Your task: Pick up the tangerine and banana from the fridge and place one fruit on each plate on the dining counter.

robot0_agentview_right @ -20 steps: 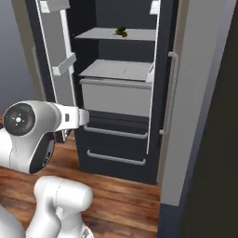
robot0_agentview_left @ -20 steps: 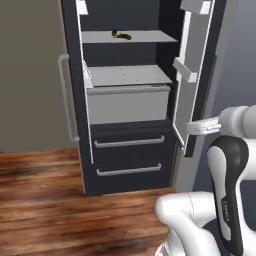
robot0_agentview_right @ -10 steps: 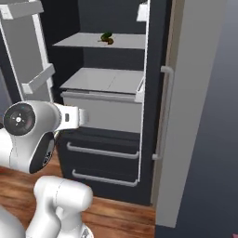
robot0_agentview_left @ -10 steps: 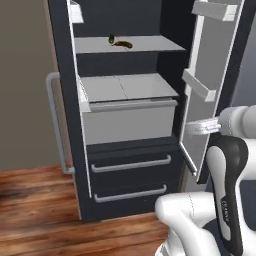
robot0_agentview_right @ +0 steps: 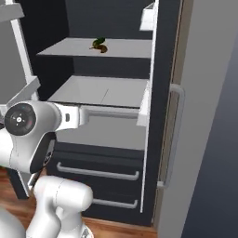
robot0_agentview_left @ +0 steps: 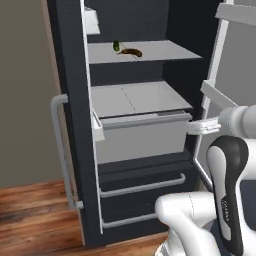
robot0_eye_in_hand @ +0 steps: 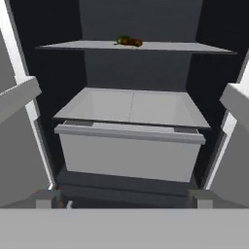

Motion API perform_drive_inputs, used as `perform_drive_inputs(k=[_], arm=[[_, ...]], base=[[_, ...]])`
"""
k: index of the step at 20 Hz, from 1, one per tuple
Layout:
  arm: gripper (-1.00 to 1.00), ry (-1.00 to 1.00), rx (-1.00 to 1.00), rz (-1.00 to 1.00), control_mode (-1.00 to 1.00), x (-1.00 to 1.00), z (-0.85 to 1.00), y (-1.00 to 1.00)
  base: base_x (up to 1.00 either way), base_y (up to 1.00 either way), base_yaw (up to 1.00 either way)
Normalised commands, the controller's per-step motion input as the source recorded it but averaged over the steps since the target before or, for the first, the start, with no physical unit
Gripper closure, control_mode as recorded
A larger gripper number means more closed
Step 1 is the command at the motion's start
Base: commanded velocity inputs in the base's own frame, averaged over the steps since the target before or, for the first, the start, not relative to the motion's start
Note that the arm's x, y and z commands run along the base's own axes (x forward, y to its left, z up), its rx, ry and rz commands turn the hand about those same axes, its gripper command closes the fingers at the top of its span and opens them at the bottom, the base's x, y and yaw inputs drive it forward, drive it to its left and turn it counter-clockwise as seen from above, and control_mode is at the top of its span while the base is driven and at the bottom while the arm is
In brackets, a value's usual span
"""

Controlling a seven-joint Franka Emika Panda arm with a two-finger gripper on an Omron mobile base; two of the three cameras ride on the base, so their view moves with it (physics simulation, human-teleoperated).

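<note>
A: Reading across from the left: the fridge (robot0_agentview_left: 75, 150) stands with both doors swung wide, a grey bar handle (robot0_agentview_left: 59, 150) on the left door, light grey shelves in the middle, a drawer (robot0_eye_in_hand: 129, 153) below them.

B: And the fruit?

A: The banana (robot0_agentview_left: 133, 52) lies on the upper shelf (robot0_agentview_left: 165, 50), about midway between front and back, with a small dark green item (robot0_agentview_left: 116, 45) touching its left end. In the hand view the orange patch beside the green item is the banana itself; no tangerine can be seen.

B: So the step in hand is the reach?

A: I judge so. The arm should rise to shelf height and go in level, above the drawer's front lip and between the door bins, then come down over the banana's middle, across its narrow width, keeping off the green item.

B: The end effector?

A: The end effector (robot0_eye_in_hand: 129, 199) is spread as wide as it goes, empty, touching nothing, low in front of the drawer and well apart from the fruit.
</note>
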Motion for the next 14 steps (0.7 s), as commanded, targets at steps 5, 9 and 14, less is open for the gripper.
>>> perform_drive_inputs(k=[5,9,14], arm=[[-1.00,0.00,0.00,0.00,1.00,0.00,0.00,0.00],[-1.00,0.00,0.00,0.00,1.00,0.00,0.00,0.00],[-1.00,0.00,0.00,0.00,1.00,0.00,0.00,0.00]], base=[[0.45,0.25,-0.06],[0.38,0.08,0.00],[0.81,0.13,0.00]])
